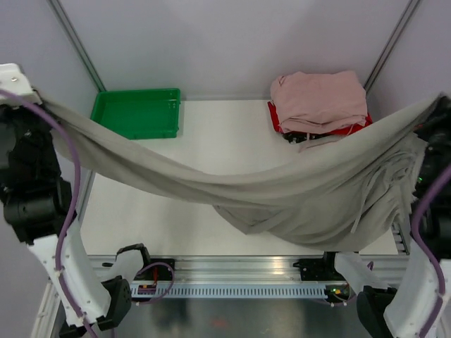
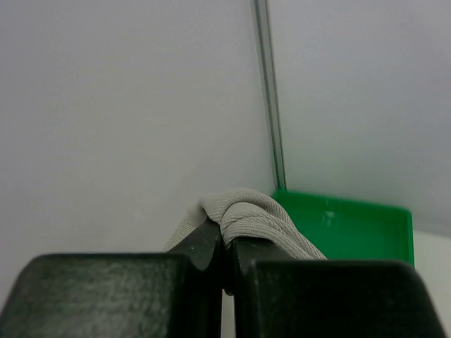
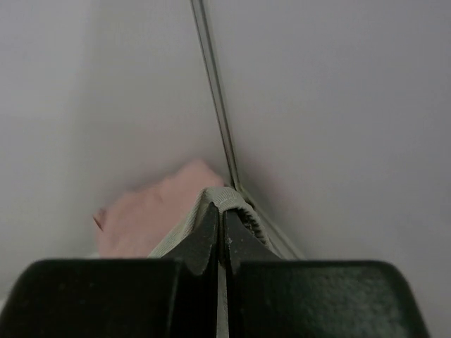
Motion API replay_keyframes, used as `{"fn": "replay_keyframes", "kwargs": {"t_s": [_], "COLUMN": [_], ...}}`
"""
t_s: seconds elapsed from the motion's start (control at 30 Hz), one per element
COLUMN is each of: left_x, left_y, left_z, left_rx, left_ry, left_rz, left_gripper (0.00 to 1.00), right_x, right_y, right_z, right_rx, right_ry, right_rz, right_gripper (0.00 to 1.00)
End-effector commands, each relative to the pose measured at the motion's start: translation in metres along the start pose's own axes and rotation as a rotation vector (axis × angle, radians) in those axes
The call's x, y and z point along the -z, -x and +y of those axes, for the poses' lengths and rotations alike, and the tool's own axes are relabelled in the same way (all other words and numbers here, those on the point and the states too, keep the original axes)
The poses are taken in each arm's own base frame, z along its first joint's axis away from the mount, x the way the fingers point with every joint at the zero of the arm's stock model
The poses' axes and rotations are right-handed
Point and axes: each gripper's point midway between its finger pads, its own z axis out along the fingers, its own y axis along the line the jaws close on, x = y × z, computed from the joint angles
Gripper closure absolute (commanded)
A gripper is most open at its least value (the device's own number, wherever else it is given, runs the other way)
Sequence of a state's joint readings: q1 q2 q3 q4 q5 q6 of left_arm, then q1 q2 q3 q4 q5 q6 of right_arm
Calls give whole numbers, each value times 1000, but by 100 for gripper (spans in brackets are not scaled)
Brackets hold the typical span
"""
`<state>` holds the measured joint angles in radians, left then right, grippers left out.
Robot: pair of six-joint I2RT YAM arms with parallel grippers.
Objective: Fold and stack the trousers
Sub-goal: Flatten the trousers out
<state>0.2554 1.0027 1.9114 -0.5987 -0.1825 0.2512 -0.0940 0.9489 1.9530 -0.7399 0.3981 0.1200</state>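
Observation:
The taupe trousers (image 1: 282, 190) hang in a long sagging band across the table, stretched between both arms. Their lowest folds rest on the table near the front right. My left gripper (image 1: 36, 97) is raised at the far left and shut on one end of the trousers (image 2: 243, 215); the fabric bunches over its fingertips (image 2: 224, 236). High at the far right, my right gripper (image 1: 438, 105) is shut on the other end, the ribbed waistband (image 3: 229, 201) folding over its tips (image 3: 220, 222).
A green tray (image 1: 137, 113) stands at the back left of the white table (image 1: 211, 148). A pile of pale pink garments (image 1: 318, 98) lies on a red tray (image 1: 276, 120) at the back right. Grey walls with metal posts close in the back.

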Motion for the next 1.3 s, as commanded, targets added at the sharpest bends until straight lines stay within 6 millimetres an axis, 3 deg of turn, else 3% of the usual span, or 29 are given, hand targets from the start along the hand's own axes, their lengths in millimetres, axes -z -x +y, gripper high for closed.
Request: {"fn": "replay_keyframes", "kwargs": {"t_s": [0.0,0.03,0.07,0.17,0.2,0.27,0.3,0.33,0.4,0.43,0.57,0.73,0.8,0.87,0.97,1.1,1.13,1.27], "left_x": [-41,-44,-41,-45,-48,-53,-54,-56,-57,-56,-51,-58,-51,-52,-48,-38,-33,-16], "left_y": [-169,-193,-228,-277,-287,-316,-326,-346,-364,-383,-426,-461,-475,-475,-459,-419,-397,-342], "left_z": [-69,-80,-93,-116,-121,-131,-135,-140,-146,-150,-151,-153,-152,-142,-127,-104,-97,-79], "left_rx": [24,28,35,73,80,86,86,86,93,90,52,18,-12,-56,-107,-159,-160,-210], "left_ry": [-171,-202,-244,-312,-324,-340,-349,-355,-357,-364,-335,-321,-321,-290,-261,-225,-221,-235], "left_rz": [482,536,610,679,693,765,793,845,896,951,1053,1125,1199,1209,1191,1115,1062,899], "left_gripper": [98,98,98,98,98,98,98,98,98,98,98,98,98,98,98,98,98,98], "right_x": [-38,-41,-46,-59,-59,-73,-74,-81,-90,-96,-109,-116,-122,-121,-121,-106,-103,-84], "right_y": [-135,-168,-184,-235,-266,-285,-303,-307,-334,-351,-387,-429,-427,-424,-399,-363,-346,-301], "right_z": [-19,-26,-31,-50,-50,-53,-49,-49,-49,-52,-55,-68,-70,-76,-80,-88,-87,-96], "right_rx": [121,163,187,203,187,140,122,99,90,88,96,121,132,151,172,190,187,200], "right_ry": [-177,-210,-240,-278,-238,-239,-201,-191,-175,-186,-192,-243,-260,-295,-322,-364,-364,-410], "right_rz": [340,404,435,541,604,596,633,619,673,709,748,823,827,835,795,767,734,649], "right_gripper": [100,100,100,100,100,100,100,100,100,100,100,100,100,100,100,100,100,100]}}
